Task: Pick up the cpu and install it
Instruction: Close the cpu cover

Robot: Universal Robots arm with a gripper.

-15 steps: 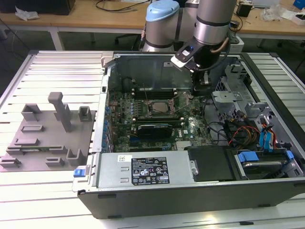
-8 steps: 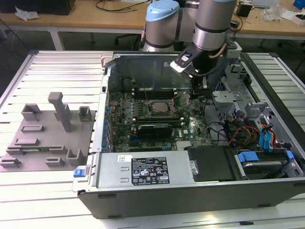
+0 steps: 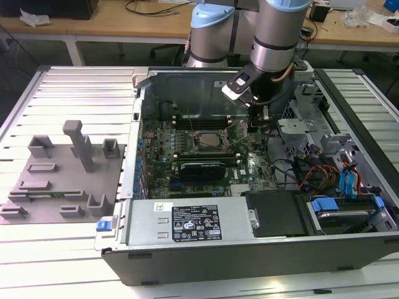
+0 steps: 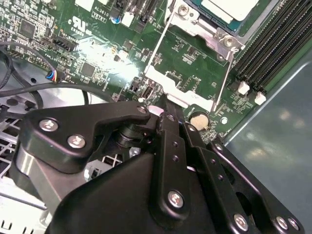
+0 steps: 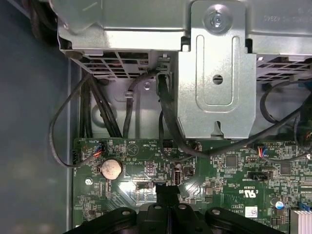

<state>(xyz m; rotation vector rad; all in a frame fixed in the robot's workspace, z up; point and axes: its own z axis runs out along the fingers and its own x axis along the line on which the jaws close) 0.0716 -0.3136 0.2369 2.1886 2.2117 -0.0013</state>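
Black hand (image 4: 166, 103), seemingly closed, near cpu (image 4: 233, 7)

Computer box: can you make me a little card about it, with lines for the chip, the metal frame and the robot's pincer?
cpu: pale silver chip, sitting in its socket on the green motherboard
socket frame: metal, swung open beside the cpu
pincer: shut, tip at the frame's outer edge
computer case: open on top
fixture plate: grey, on the exterior view's left of the case
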